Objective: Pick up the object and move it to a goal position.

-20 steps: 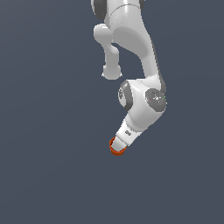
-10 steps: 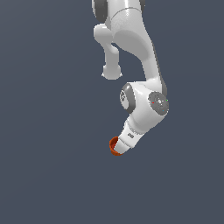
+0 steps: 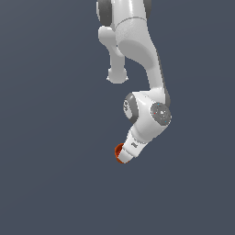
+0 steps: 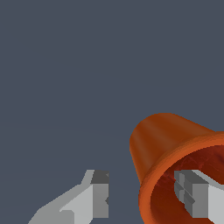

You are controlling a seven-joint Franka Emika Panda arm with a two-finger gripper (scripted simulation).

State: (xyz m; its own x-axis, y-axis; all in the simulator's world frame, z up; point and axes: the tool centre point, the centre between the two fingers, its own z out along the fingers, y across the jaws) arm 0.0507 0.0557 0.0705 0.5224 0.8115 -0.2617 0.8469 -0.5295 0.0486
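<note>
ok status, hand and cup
Hand open, one finger inside the orange cup, other outside. Cup tilted, not clamped. Nothing else in view, no obstruction.

Even, shadowless light is falling on the white arm (image 3: 147, 59); edges are showing jagged and blocky; nothing is blurring or glaring.

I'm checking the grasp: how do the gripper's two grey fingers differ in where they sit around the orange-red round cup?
The inner grey finger sits inside the orange-red round cup, against its darker red interior, while the outer grey finger is outside it. The outer grey finger shows a gap of background before the cup's wall; the inner one shows none. Both are blocky and grey.
</note>
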